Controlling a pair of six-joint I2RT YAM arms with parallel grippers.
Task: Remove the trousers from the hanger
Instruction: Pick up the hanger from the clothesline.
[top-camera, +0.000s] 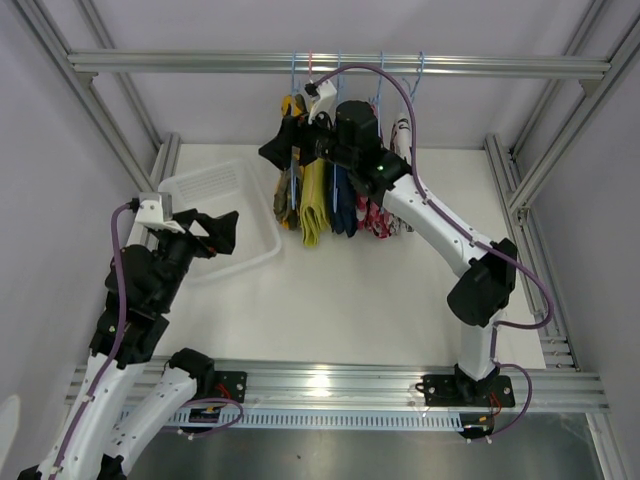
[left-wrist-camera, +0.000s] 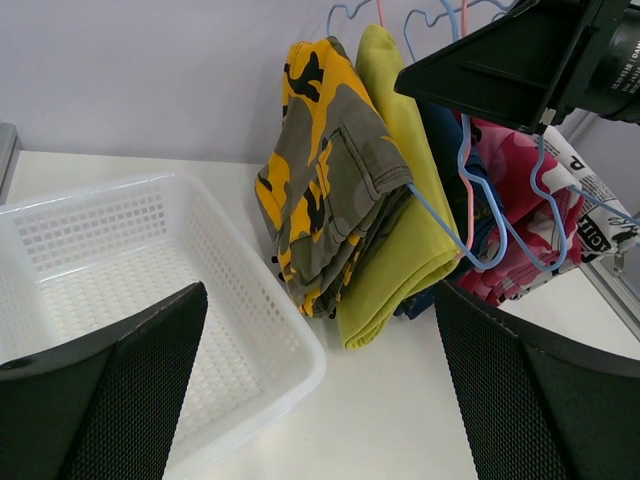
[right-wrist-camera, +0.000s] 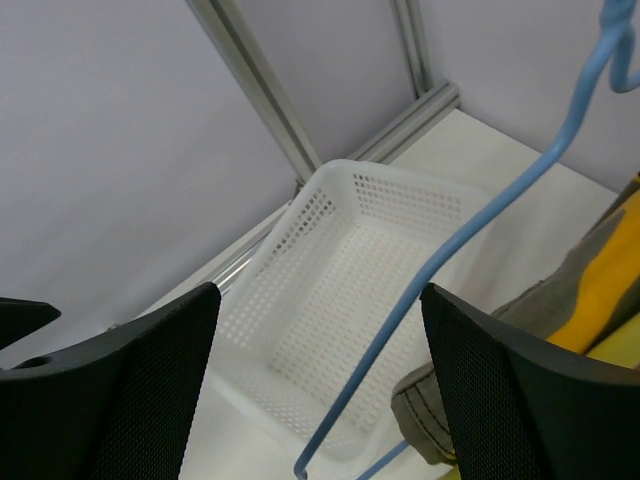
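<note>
Over white table (top-camera: 380, 290), trousers (left-wrist-camera: 330, 170) hang long-axis vertical from hangers (left-wrist-camera: 440, 221).

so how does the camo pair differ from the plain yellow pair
The camouflage trousers are patched yellow, grey-brown and black; the plain yellow trousers are one colour. The camouflage pair hangs nearest the basket, the yellow pair beyond it, reaching lower. Both hang folded over hangers.

1. Five small cloth trousers (top-camera: 330, 205) hang on thin wire hangers (top-camera: 293, 72) from a grey metal rail (top-camera: 180, 63) at the back.
2. A white plastic lattice basket (top-camera: 210, 190) sits on the white worktop (top-camera: 340, 300), left of them.
3. The left black pincer (top-camera: 222, 233) is above the basket; the right black pincer (top-camera: 288, 150) is at the leftmost hanger.
</note>
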